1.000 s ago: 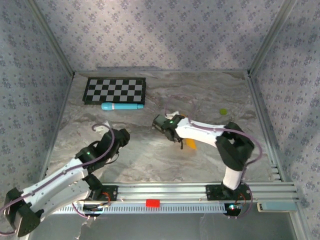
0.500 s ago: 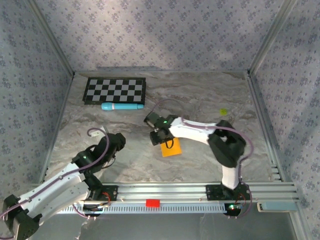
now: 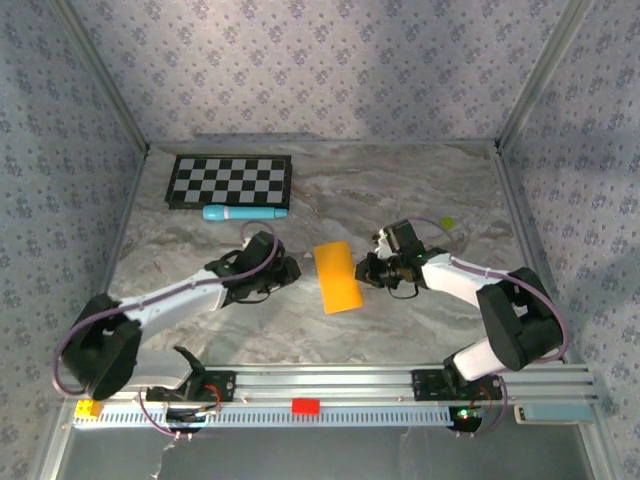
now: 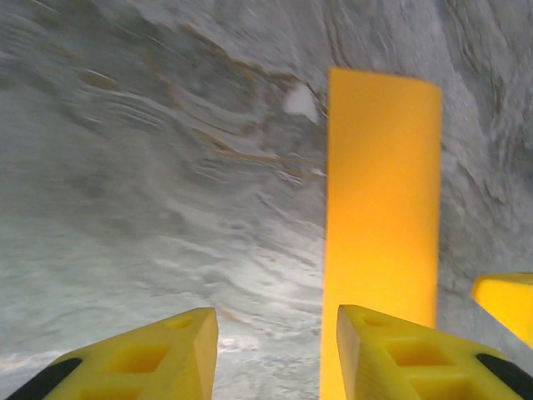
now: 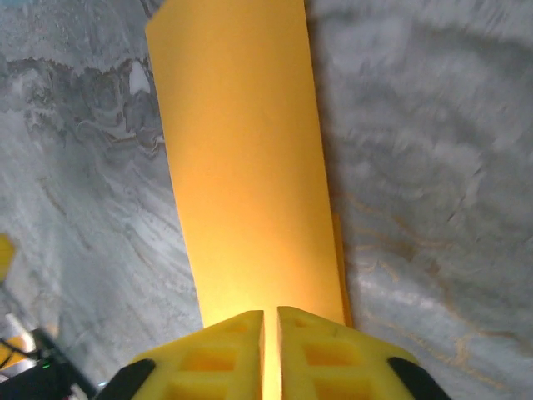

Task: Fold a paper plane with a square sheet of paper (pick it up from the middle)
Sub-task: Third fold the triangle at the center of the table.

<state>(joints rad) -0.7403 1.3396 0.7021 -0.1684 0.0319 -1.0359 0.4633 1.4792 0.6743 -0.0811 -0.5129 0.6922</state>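
1. Nearest the arm bases, the left fingers (image 3: 288, 271) stood apart over bare bench (image 3: 400, 190), at the 9 o'clock side of the square sheet of paper (image 3: 337, 277). The right fingers (image 3: 368, 271) sat at its 3 o'clock edge, drawn together to a sliver. Whether they pinched that edge or only pressed on it could not be told.
2. The paper lay flat at the bench's middle as a folded orange rectangle, its length running roughly from 12 to 6 o'clock.
3. It looked thin, light and limp. It would likely slide on the smooth bench, buckle if shoved and keep any stray crease. The best hold was probably mid-length on a long edge, lifting one layer while the other fingers pinned the rest.
4. Half a second earlier the left arm had been drawn back toward 7 o'clock; it had since reached in. The right fingers had crossed from the paper's 11 o'clock corner to 3 o'clock. The paper now showed longer but its 6 o'clock edge had stayed in place.
5. Farther off at 11 o'clock, the light-blue cylinder (image 3: 243, 213) lay just before the checkerboard (image 3: 230, 180). The yellow-green bit (image 3: 446, 223) sat at 2 o'clock.
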